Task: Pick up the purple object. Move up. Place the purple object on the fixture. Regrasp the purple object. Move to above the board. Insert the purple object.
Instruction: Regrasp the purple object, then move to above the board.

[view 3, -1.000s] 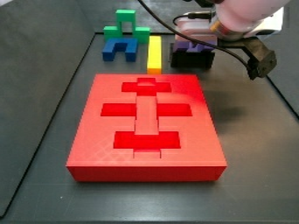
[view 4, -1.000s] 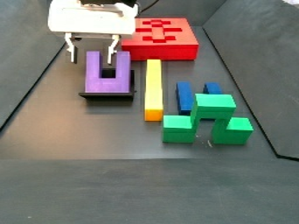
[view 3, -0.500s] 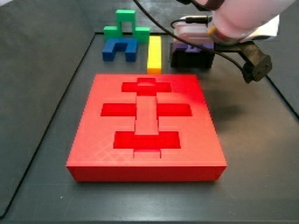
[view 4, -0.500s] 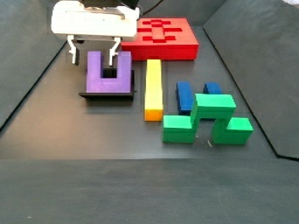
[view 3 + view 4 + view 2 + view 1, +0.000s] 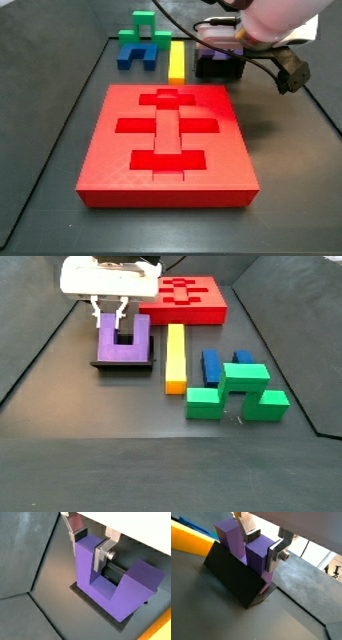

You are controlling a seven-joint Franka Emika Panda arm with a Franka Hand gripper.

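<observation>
The purple object (image 5: 123, 348), a U-shaped block, stands prongs up on the black fixture (image 5: 123, 365) beside the near end of the red board (image 5: 187, 298). My gripper (image 5: 110, 318) is low over it and shut on one prong, a finger on each side. In both wrist views the gripper (image 5: 261, 547) (image 5: 89, 546) clamps that prong, with pads against its faces. The other prong (image 5: 230, 537) (image 5: 137, 579) stands free. The fixture (image 5: 234, 582) (image 5: 115, 573) is under and behind the block. In a side view the purple object (image 5: 218, 45) is partly hidden by the arm.
A yellow bar (image 5: 175, 356) lies next to the fixture. A blue block and a green block (image 5: 238, 391) lie beyond it. The board (image 5: 167, 140) fills the middle of the floor. Dark walls rise at the sides.
The fingers have closed in from a wide gap around the block to a narrow grip on one prong. The block and fixture have not moved.
</observation>
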